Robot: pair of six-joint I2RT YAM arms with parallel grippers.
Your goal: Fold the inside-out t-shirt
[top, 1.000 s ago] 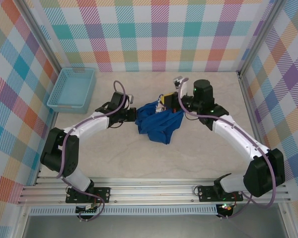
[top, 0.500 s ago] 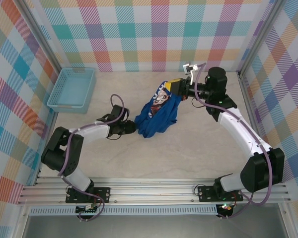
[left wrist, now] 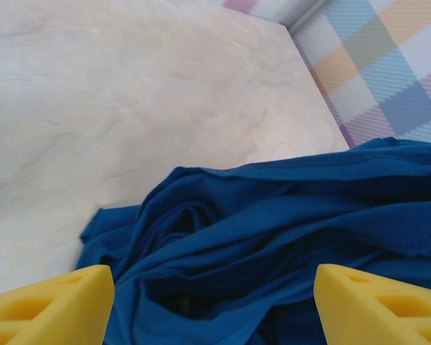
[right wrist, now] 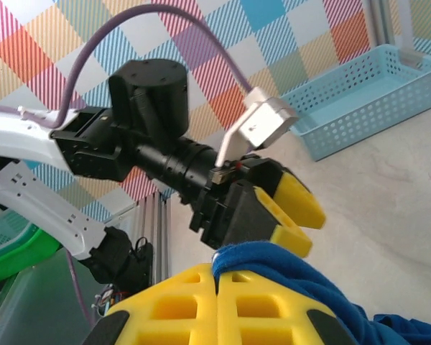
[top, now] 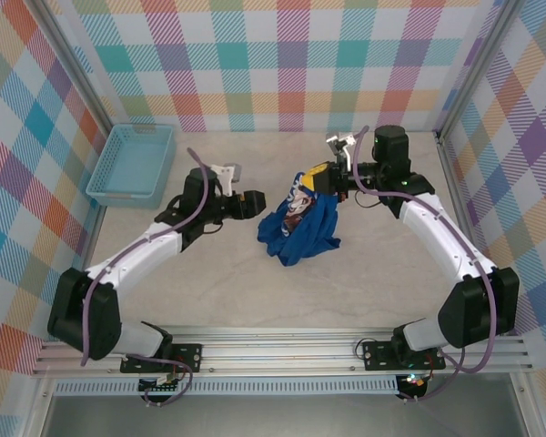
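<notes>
The royal-blue inside-out t-shirt (top: 300,235) lay crumpled mid-bench (top: 373,291), with a white-and-orange print showing near its raised far edge. Just left of it, the left end effector (top: 254,202) stood with its fingers apart and empty. The right end effector (top: 327,180) was clamped on that raised edge. A light blue mesh basket (top: 132,162) sat at the far left.

Found royal blue throughout the inside-out t-shirt (top: 300,232), broken by a small, mostly white print (top: 297,189) near its top edge. Logged light blue on the mesh basket (top: 132,164), pale cream with faint grey veining on the table (top: 255,291), and a pastel check of pink, orange, teal, blue, purple and white on the walls (top: 273,64). Noted yellow at the tips of the left tool (top: 256,202) and right tool (top: 321,176), white shells with black joints on the left arm (top: 136,255) and right arm (top: 437,238), and purple on the cables (top: 193,182).
</notes>
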